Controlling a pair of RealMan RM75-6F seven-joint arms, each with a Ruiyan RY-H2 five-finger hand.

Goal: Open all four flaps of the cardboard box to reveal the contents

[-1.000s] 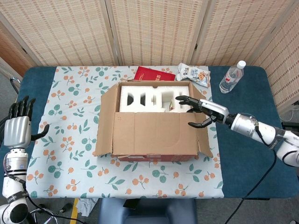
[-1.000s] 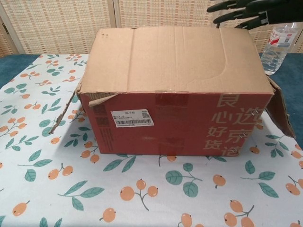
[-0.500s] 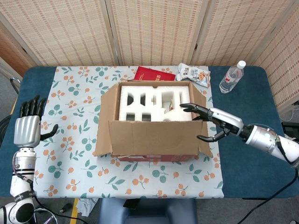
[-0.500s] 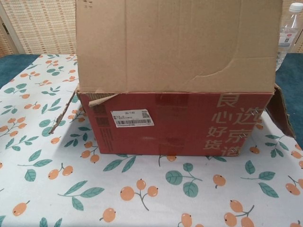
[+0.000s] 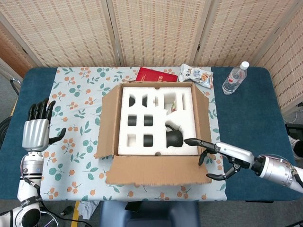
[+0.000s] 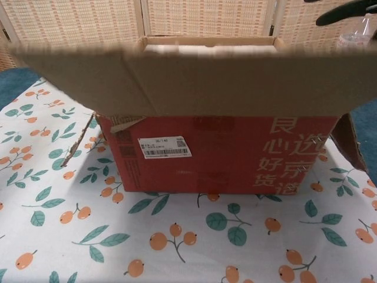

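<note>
While box (image 5: 156,127) lies open, right fingers (image 5: 196,142) at front flap (image 5: 156,170)

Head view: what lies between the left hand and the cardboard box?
Only bare patterned tablecloth lies between the left hand and the cardboard box; the box's folded-out left flap is its nearest part.
</note>
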